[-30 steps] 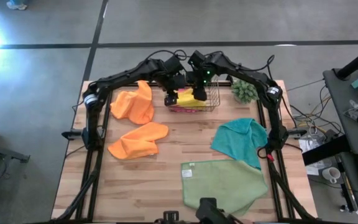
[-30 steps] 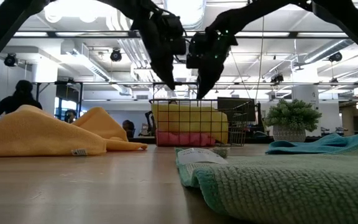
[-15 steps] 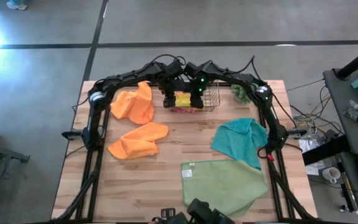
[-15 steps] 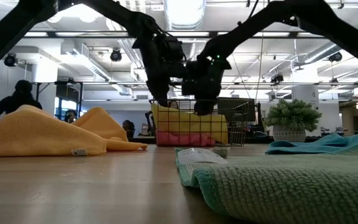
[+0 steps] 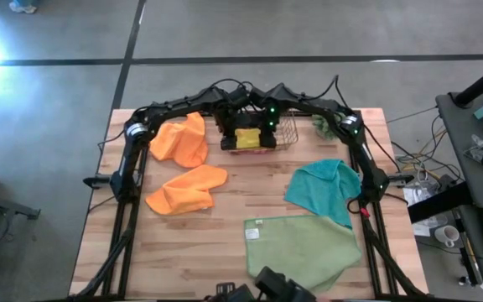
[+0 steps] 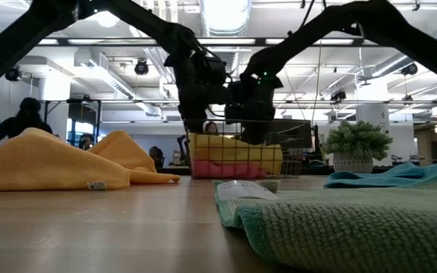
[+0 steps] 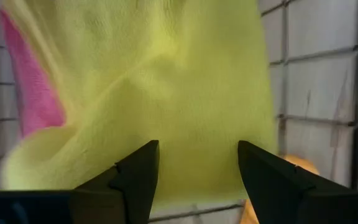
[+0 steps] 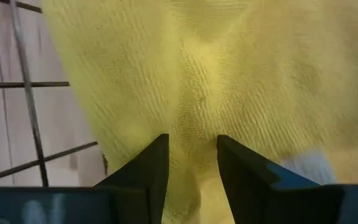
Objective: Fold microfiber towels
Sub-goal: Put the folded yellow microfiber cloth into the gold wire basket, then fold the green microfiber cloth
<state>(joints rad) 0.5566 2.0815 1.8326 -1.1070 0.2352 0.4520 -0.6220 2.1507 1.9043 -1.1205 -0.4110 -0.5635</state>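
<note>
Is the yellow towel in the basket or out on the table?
In. The yellow towel sits inside the wire basket, on the pink towel.

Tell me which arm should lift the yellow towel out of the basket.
Right, probably. The right gripper has its fingers narrowly straddling a fold of the yellow towel; the left gripper is half open above it in the wire basket.

right end effector [image 8: 191, 158] parted, over yellow towel [image 8: 229, 68]

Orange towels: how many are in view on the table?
2. One orange towel lies left of the wire basket; the other orange towel lies nearer the table's front-left. None seems hidden.
</note>
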